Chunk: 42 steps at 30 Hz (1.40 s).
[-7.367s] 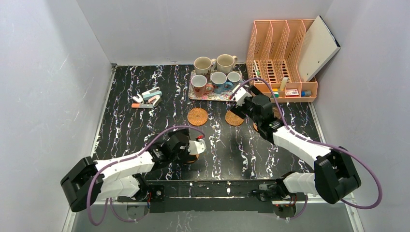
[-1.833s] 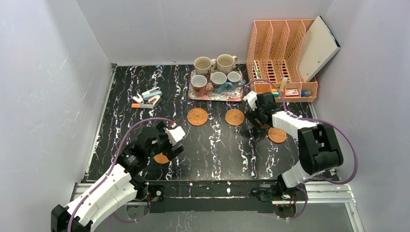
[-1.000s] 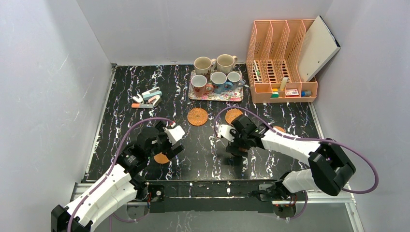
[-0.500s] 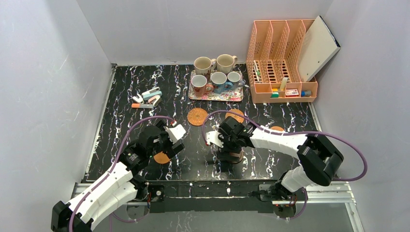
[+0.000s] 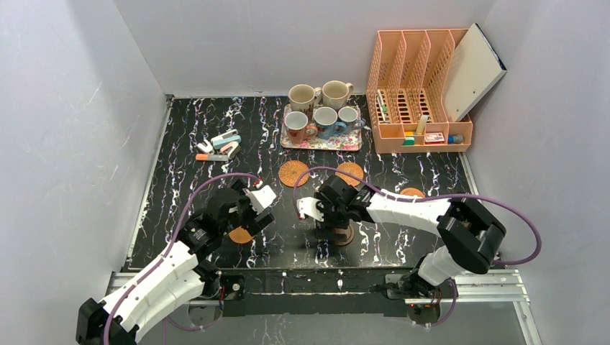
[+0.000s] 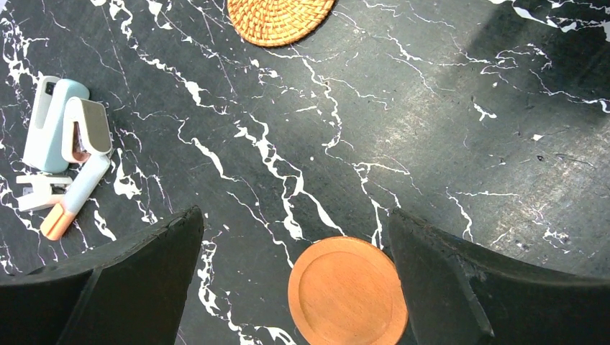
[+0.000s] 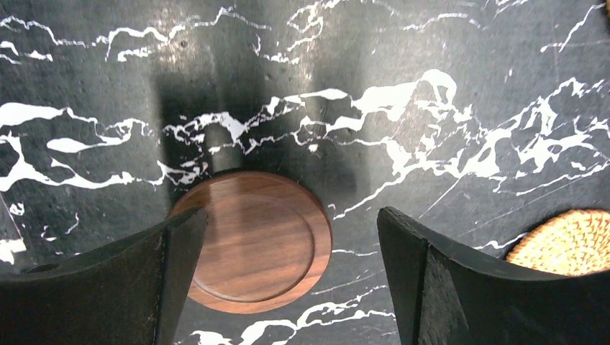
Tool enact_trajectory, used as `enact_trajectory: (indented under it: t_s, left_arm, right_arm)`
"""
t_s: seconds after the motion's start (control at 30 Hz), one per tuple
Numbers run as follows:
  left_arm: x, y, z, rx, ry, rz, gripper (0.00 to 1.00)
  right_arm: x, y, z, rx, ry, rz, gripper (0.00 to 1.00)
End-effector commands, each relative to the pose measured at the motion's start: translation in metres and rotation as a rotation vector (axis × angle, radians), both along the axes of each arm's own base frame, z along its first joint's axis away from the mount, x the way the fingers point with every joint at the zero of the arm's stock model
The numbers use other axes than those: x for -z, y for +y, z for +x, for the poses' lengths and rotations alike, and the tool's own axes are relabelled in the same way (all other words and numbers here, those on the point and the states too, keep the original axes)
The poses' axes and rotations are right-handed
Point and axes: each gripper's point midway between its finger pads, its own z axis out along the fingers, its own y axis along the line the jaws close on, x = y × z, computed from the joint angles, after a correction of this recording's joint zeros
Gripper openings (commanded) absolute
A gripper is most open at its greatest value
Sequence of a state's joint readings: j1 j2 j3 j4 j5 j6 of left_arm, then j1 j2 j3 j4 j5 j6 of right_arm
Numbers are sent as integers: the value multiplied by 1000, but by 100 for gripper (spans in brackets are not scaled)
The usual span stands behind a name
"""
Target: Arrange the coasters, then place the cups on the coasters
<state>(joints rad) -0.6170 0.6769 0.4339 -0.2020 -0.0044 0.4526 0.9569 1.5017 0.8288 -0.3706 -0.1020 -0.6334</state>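
Right claw (image 7: 288, 287) spread wide over the dark wooden coaster (image 7: 252, 248) flat on the desk (image 7: 446, 65); left claw (image 6: 288, 277) gaping above the orange coaster (image 6: 348, 291).

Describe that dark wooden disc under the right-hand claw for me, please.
The dark wooden coaster is a round, flat disc of brown wood with visible grain and a raised rim around a shallow centre. It lies flat on the black marbled table beneath the open right gripper, which overlaps its left edge in the wrist view; contact unclear.
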Motion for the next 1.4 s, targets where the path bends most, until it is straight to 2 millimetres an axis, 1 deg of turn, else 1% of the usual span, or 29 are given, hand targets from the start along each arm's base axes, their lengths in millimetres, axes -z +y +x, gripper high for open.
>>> enact_trajectory:
  t_s: [0.0, 0.23, 0.37, 0.47, 0.57, 0.83, 0.93, 1.03, 1.17, 1.37]
  left_arm:
    - [0, 3, 3, -16, -14, 6, 98]
    - [2, 3, 4, -21, -9, 14, 98]
    - [2, 3, 4, -19, -7, 13, 98]
    - [2, 3, 4, -19, -10, 13, 98]
    - [2, 3, 4, -18, -9, 12, 98]
    - [2, 3, 4, -18, -8, 13, 98]
    - [3, 3, 4, -20, -7, 16, 98]
    - [4, 4, 5, -26, -9, 19, 98]
    - [4, 4, 5, -27, -8, 20, 98]
    - [6, 4, 5, -28, -4, 25, 98]
  right_arm:
    - [17, 6, 4, -9, -24, -17, 98]
    - [12, 18, 15, -6, -71, 20, 98]
    - [17, 20, 26, 19, -107, 6, 98]
    - [17, 22, 35, 38, -143, 5, 98]
    - [16, 23, 40, 51, -157, -1, 98]
    - [14, 27, 36, 53, -129, 17, 98]
    - [9, 29, 40, 69, -153, 33, 98]
    - [-2, 32, 46, 85, -186, 63, 98]
    - [-12, 37, 44, 88, -177, 99, 98]
    - [-18, 39, 46, 98, -192, 117, 98]
